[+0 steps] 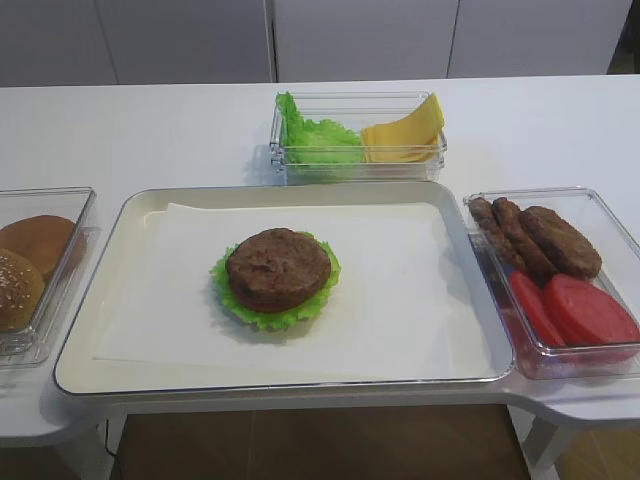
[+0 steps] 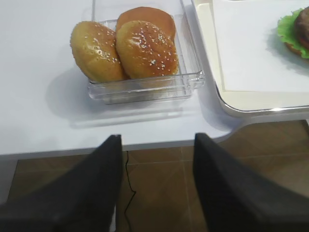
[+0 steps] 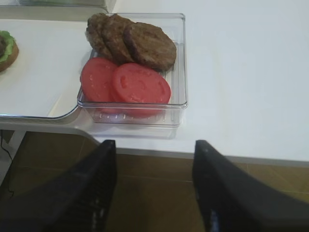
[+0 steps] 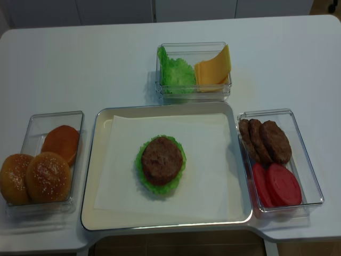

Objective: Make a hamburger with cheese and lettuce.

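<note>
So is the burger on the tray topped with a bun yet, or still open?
Still open. The hamburger shows a bare brown patty over its lettuce rim; the sesame buns sit in their left container.

Brown-topped, green-rimmed hamburger [image 1: 277,277]; yellow cheese [image 1: 406,132]; green lettuce [image 1: 318,138]; red tomato slices [image 1: 575,310]

No text, label, brand, number or sign can be read anywhere in these views.
</note>
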Controlling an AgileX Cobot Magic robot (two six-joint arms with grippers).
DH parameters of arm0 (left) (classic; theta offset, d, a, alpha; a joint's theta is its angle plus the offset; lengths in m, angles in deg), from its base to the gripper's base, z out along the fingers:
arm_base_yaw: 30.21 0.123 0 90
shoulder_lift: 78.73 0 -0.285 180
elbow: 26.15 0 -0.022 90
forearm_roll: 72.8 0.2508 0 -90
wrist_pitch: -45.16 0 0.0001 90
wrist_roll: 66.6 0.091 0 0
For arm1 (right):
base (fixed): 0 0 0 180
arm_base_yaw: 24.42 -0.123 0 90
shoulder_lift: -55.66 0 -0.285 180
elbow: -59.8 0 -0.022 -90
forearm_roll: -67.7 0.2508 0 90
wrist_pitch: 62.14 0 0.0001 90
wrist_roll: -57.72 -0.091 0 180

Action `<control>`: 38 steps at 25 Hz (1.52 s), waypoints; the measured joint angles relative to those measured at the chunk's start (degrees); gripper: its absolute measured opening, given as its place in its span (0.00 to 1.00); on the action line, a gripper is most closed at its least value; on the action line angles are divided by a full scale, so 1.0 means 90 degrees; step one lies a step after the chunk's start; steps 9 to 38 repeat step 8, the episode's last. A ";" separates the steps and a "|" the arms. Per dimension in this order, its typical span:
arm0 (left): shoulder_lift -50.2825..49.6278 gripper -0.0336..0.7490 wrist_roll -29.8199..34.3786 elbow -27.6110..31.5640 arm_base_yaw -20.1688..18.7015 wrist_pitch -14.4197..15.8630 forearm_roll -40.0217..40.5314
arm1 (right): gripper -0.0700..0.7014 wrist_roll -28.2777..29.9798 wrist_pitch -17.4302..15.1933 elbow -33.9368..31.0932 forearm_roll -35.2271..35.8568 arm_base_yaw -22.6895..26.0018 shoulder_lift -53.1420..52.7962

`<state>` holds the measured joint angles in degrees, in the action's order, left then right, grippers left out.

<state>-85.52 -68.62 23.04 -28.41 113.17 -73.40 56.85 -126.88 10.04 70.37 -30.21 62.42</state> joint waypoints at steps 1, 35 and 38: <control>0.0000 0.50 0.0000 0.0000 0.0000 0.0000 0.0000 | 0.59 0.0000 -0.0002 0.0000 0.0000 0.0000 0.0000; 0.0000 0.50 0.0000 0.0000 0.0000 0.0000 0.0000 | 0.59 0.0000 0.0003 0.0000 0.0000 0.0000 0.0000; 0.0000 0.50 0.0000 0.0000 0.0000 0.0000 0.0000 | 0.59 0.0000 0.0003 0.0000 0.0000 0.0000 0.0000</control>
